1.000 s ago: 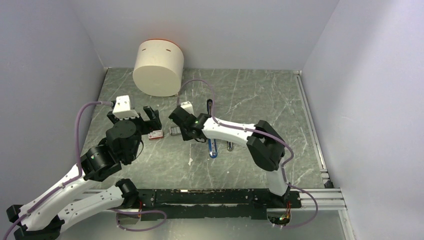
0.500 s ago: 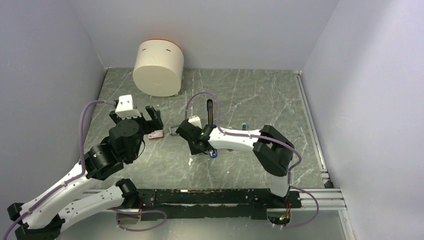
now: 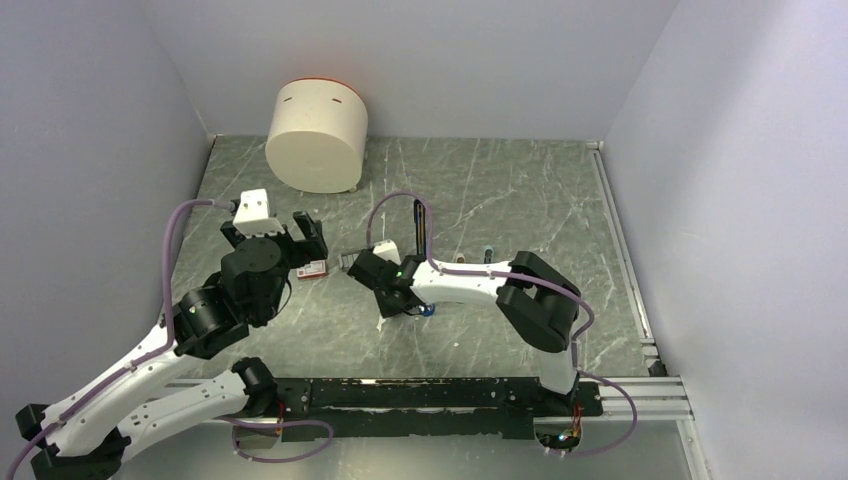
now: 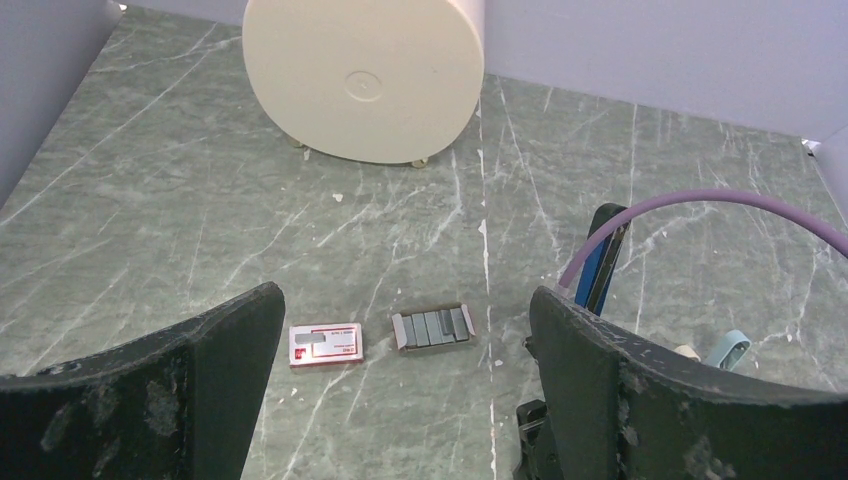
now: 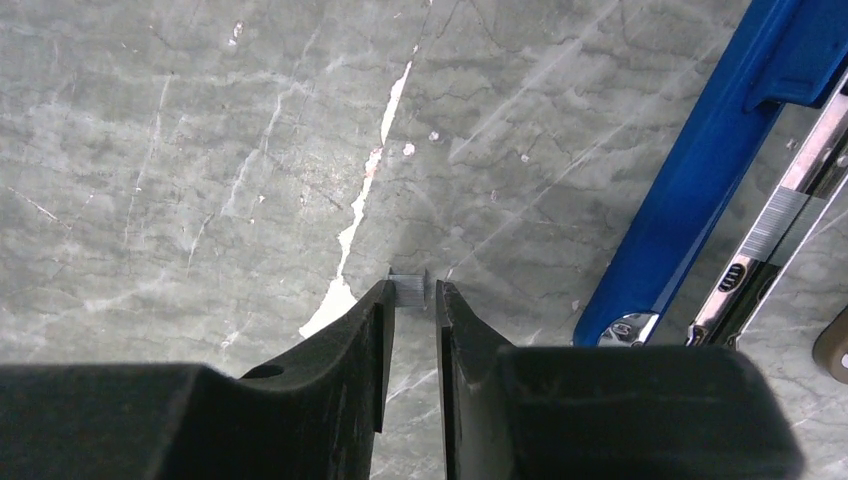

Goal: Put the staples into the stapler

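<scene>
The staples' red box (image 4: 325, 343) lies on the table, with an open tray of silvery-grey staple blocks (image 4: 432, 328) just to its right; both show in the top view, box (image 3: 312, 268) and tray (image 3: 348, 262). My right gripper (image 5: 410, 290) is slightly open around a short staple block (image 5: 408, 284) at its tips, close over the table, left of the stapler's blue body (image 5: 700, 180) and silver channel (image 5: 790, 210). The stapler (image 3: 420, 225) lies opened, partly hidden by my right arm. My left gripper (image 4: 405, 300) is open and empty above the box and tray.
A large cream cylinder (image 3: 316, 135) stands at the back left. A small tan piece (image 3: 460, 258) and a pale-blue piece (image 3: 488, 252) lie right of the stapler. A white scuff (image 5: 340, 295) marks the table by my right fingers.
My right gripper has come away from the staple tray towards the near side, down beside the stapler's blue body, with the staple block. My left gripper has shifted slightly and stays open.
</scene>
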Robot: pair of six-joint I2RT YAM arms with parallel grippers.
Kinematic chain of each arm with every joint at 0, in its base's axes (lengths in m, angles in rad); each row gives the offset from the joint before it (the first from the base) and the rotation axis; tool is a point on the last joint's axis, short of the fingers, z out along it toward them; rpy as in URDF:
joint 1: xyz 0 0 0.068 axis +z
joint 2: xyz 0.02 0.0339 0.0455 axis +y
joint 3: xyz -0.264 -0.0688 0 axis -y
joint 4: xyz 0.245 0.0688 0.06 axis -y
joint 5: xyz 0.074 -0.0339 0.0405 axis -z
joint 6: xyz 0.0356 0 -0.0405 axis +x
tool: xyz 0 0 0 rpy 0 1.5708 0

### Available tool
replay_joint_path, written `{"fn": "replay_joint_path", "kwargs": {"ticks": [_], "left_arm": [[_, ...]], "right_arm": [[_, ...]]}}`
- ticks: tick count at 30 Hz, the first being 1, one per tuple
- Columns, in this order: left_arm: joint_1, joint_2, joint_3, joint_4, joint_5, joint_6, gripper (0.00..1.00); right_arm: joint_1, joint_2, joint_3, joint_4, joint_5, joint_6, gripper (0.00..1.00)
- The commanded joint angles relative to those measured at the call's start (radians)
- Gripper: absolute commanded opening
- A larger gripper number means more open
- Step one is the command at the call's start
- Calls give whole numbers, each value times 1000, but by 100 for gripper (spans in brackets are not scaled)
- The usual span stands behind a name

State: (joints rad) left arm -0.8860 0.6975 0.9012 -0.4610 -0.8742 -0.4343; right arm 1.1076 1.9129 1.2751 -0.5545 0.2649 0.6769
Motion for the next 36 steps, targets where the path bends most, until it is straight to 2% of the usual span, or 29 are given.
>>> {"fn": "replay_joint_path", "kwargs": {"ticks": [1,12,36], "left_arm": [[7,-15,-10,10,-2,-6,97],[6,-15,-10,10,-2,-6,97],[6,-19,-12,4,-10,-6,97]], "right_arm": [[6,26,11,-32,14,13,27],[6,21,38,-41,12,41,39],[10,72,99,-67,21,17,36]]}}
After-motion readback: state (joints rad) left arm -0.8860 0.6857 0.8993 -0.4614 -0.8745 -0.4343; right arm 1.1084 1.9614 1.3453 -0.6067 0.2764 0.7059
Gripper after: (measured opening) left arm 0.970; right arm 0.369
